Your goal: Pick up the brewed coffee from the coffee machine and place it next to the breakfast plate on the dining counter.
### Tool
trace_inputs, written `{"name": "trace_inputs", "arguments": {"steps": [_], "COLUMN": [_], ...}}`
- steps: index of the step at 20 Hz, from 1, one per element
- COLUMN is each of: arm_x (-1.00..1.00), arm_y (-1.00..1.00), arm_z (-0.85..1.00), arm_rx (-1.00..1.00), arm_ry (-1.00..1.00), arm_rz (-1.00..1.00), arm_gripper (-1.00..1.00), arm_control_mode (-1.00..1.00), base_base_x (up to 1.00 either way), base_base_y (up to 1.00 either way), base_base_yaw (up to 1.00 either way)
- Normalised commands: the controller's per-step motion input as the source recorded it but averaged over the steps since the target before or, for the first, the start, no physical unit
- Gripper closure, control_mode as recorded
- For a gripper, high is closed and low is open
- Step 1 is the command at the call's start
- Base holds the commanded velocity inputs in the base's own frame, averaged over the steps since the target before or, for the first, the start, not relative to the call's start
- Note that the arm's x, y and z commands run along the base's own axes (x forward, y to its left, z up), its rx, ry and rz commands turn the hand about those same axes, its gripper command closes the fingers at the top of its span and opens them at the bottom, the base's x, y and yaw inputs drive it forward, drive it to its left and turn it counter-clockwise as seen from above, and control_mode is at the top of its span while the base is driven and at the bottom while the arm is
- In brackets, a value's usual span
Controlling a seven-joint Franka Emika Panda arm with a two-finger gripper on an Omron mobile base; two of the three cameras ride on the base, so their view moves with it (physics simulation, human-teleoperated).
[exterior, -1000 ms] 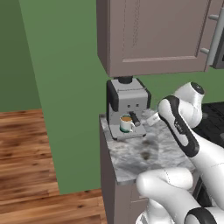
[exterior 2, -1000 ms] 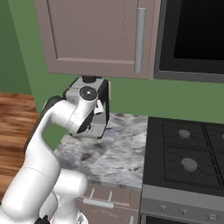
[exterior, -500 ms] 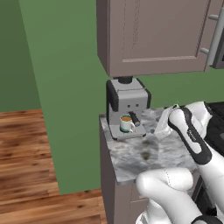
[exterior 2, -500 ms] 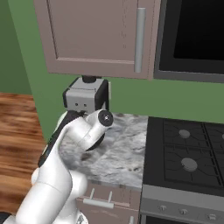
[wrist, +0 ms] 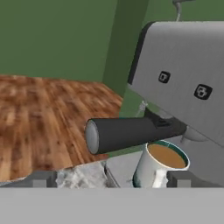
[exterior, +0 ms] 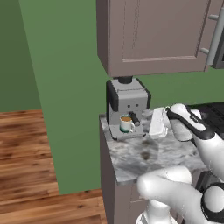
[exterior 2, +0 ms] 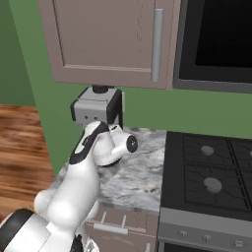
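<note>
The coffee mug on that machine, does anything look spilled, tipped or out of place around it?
Nothing stands out. The coffee mug stands upright on the drip tray of the coffee machine, under the black portafilter handle, with brown coffee level inside. No puddle shows on the marbled counter. The claw is open, just short of the mug.

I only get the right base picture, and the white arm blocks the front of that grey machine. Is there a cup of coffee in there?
Observer: Yes. In the left base view a small white mug with a teal band stands on the coffee machine tray, under the spout.
Visitor: Is it full?
Observer: The hand view shows brown coffee inside, near the rim.
Visitor: Has the robot grabbed it?
Observer: No. The gripper is open, its tips on either side of the mug's lower part in the hand view, with nothing held.
Visitor: Anything in the way?
Observer: A dark portafilter handle sticks out over the mug, toward the hand camera.
</note>
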Motion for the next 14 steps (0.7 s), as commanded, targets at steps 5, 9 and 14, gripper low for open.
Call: {"name": "trace_inputs", "arguments": {"steps": [5, 9, 14], "arm_x": [0.37, 0.24, 0.26], "arm_y": [0.00, 0.00, 0.13], "arm_z": [-0.08, -0.09, -0.15], "arm_rx": [0.12, 0.10, 0.08], "arm_ry": [0.00, 0.01, 0.02], "arm_rz": [0.12, 0.00, 0.00], "arm_gripper": [-1.00, -1.00, -1.00], "arm_control_mode": [-1.00, -1.00, -1.00], "base_base_x": [0.00, 0.00, 0.00], "base_base_y": [0.00, 0.00, 0.00], "base_base_yaw": [0.00, 0.00, 0.00]}}
